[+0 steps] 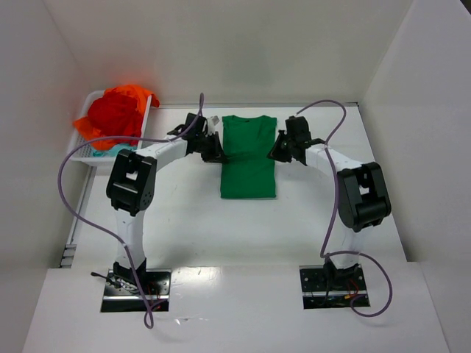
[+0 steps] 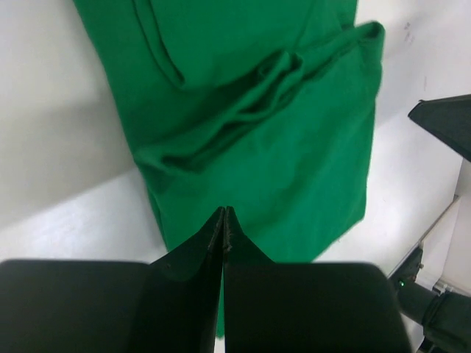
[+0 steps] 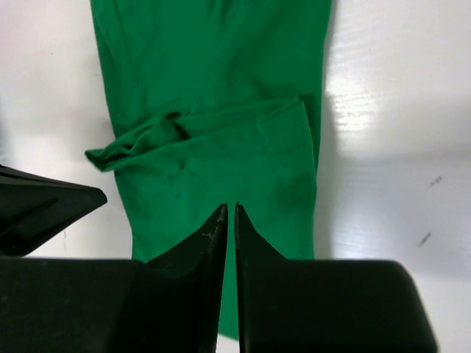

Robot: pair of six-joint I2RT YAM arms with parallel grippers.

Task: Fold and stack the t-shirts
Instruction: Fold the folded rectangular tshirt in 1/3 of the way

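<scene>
A bright green t-shirt [image 1: 249, 156] lies flat in the middle of the table, its sides and sleeves folded inward into a long strip. My left gripper [image 1: 214, 149] is at its left edge and my right gripper [image 1: 278, 150] at its right edge. In the left wrist view the left gripper [image 2: 224, 211] is shut with nothing between its jaws, above the green cloth [image 2: 280, 140]. In the right wrist view the right gripper [image 3: 229, 207] is shut to a hairline gap, empty, above the cloth [image 3: 221, 110]. Red [image 1: 114, 116], orange [image 1: 137, 94] and teal [image 1: 116, 150] t-shirts are heaped at the left.
A white slotted basket [image 1: 87, 152] holds the heap at the far left by the wall. White walls close in the table at the back and both sides. A small white part of my left gripper shows by the shirt's top left corner.
</scene>
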